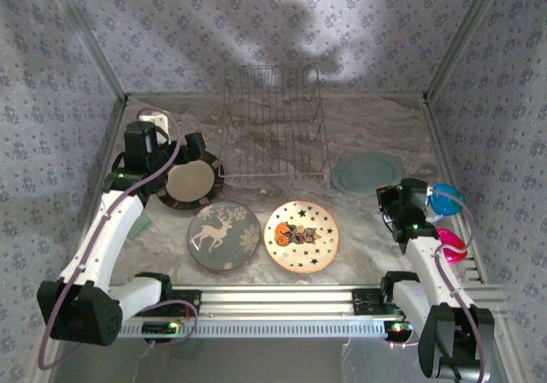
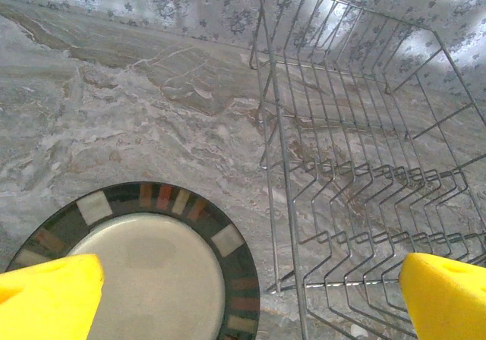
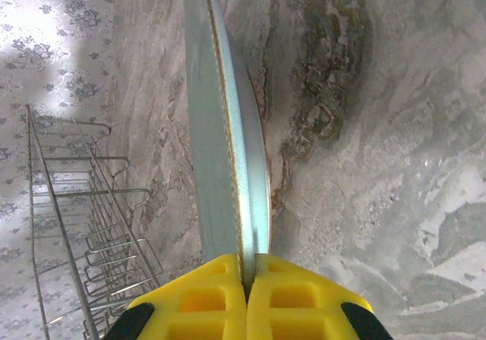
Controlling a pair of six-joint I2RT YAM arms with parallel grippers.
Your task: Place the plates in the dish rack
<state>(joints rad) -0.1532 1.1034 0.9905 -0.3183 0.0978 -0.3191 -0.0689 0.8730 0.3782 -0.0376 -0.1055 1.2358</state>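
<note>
Top external shows four round plates on the table point(image 1: 376, 131) before one wire dish rack point(image 1: 275, 126): striped plate point(image 1: 190, 184), reindeer plate point(image 1: 224, 237), star plate point(image 1: 301, 235), plain teal plate point(image 1: 366, 174). The right gripper point(image 3: 247, 272) pinches the teal plate's rim; the left gripper point(image 2: 247, 294) hangs wide open over the striped plate.

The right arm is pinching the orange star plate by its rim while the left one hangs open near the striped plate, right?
Not quite: the right wrist view shows the right gripper shut on the pale teal plate; the star plate lies untouched.
</note>
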